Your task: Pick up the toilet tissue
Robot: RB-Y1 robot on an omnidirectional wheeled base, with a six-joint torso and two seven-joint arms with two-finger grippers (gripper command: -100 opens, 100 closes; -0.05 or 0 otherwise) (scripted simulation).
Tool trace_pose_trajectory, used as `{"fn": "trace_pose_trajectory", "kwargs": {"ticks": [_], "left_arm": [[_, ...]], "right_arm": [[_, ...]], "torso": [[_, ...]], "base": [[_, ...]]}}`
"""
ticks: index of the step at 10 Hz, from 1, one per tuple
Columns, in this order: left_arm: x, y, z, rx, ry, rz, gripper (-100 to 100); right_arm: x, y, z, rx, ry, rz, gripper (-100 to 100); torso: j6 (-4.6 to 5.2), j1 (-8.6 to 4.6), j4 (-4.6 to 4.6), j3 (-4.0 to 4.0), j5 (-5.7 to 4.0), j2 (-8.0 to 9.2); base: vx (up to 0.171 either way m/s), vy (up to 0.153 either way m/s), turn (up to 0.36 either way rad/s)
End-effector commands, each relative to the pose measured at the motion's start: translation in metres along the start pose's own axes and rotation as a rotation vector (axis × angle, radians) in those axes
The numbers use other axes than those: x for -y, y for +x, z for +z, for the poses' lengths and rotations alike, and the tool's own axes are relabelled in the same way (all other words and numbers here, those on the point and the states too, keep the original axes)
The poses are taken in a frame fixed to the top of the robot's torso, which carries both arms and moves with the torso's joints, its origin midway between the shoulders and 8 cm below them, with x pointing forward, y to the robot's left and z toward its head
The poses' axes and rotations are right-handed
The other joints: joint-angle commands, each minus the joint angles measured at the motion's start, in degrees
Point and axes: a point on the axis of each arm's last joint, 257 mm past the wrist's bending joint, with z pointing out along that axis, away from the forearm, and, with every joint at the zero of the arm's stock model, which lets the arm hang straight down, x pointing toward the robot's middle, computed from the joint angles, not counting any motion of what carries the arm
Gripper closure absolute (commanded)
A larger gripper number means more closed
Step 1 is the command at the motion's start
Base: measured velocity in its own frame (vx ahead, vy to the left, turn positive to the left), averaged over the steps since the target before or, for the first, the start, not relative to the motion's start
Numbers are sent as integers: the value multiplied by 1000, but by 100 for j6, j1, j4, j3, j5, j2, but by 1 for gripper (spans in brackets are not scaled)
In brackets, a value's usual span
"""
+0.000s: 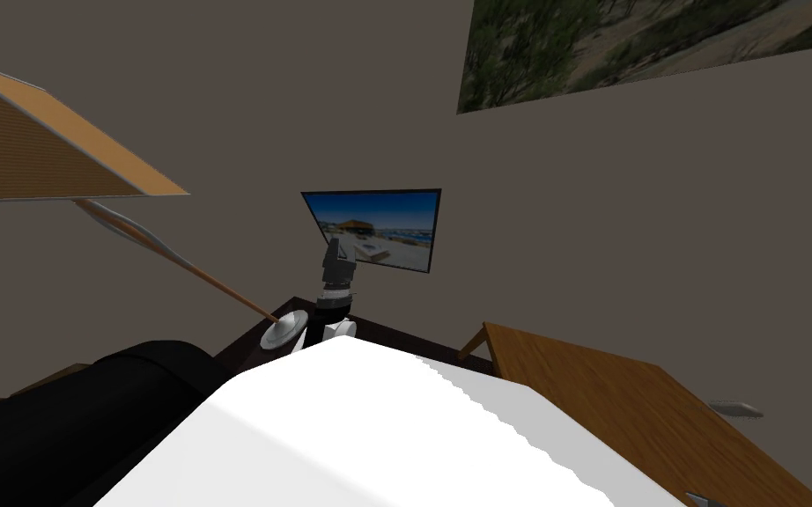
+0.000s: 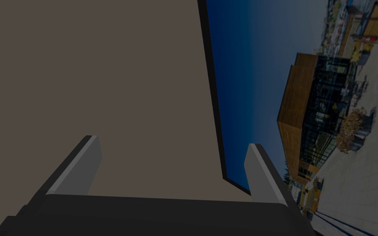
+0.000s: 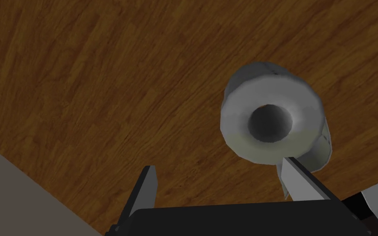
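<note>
Although the right jaws hung spread above the table (image 3: 81, 82), the toilet tissue (image 3: 271, 98) sat ungrasped, seemingly off-centre.

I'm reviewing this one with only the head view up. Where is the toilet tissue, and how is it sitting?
Observer: The toilet tissue stands on end on a brown wooden surface, with its hollow core facing the right wrist camera.
Operator: Is the right end effector around it yet?
Observer: No. The right end effector is open, and the toilet tissue lies off to one side of the gap rather than between the fingers. One fingertip overlaps its rim in the right wrist view.
</note>
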Motion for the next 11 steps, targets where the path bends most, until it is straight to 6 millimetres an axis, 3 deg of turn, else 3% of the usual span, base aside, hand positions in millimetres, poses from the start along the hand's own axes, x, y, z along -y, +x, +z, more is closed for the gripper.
{"fn": "trace_pose_trajectory", "kwargs": {"ticks": [1,11], "left_arm": [[0,0,0,0,0,0,0],[0,0,0,0,0,0,0]], "right_arm": [[1,-4,-2,3,1,-100,-100],[0,-22,-6,23,1,-520,-100]], "torso": [[0,0,0,0,0,0],[0,-3,0,-1,-1,-1]], "base": [[-29,-5,-7],[-26,-7,-1]]}}
